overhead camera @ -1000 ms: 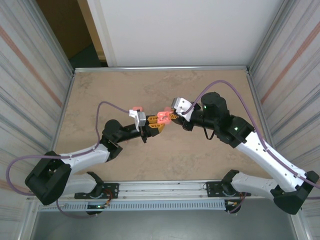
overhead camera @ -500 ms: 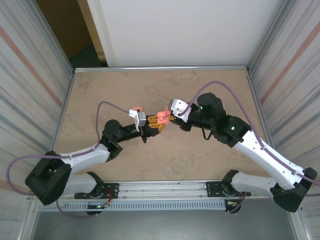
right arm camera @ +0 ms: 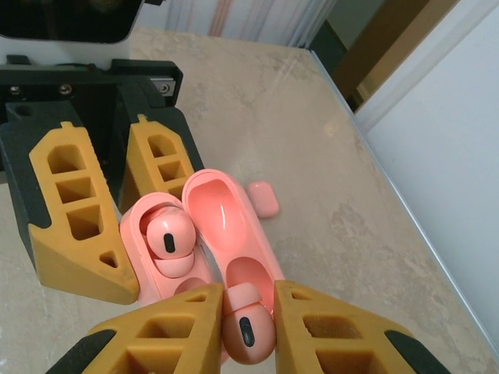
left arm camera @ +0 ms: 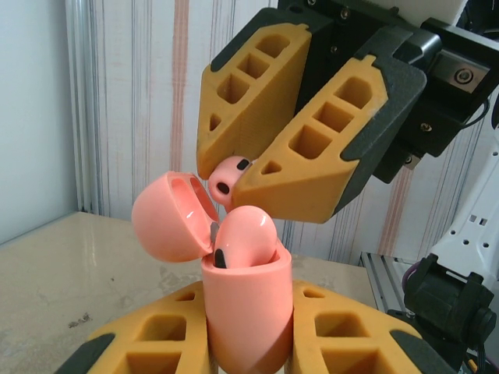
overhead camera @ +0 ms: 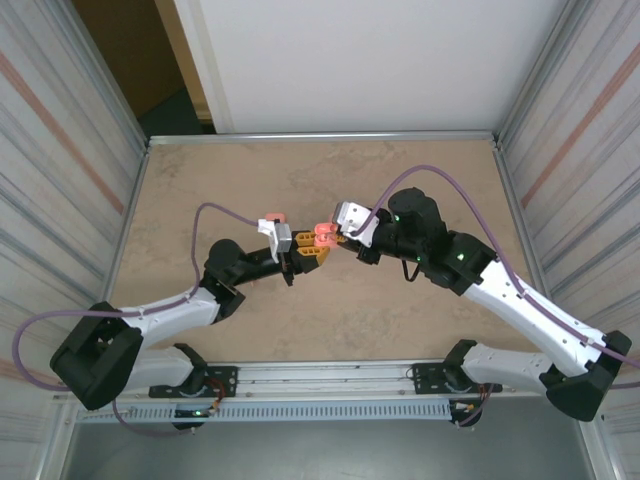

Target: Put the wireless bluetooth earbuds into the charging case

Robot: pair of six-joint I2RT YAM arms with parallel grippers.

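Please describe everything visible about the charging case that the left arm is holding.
The charging case is salmon-pink, glossy like plastic, rounded. It stands upright, clamped by the left end effector between its yellow fingers. Its hinged lid is open, tilted back. One earbud sits inside; the other slot looks empty.

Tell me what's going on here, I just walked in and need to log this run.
The left gripper holds a pink charging case with its lid flipped open, and one earbud already sits in it. The right gripper pinches a second earbud right at the case's open mouth, close to the free slot but not yet seated. The two arms meet over the middle of the table.
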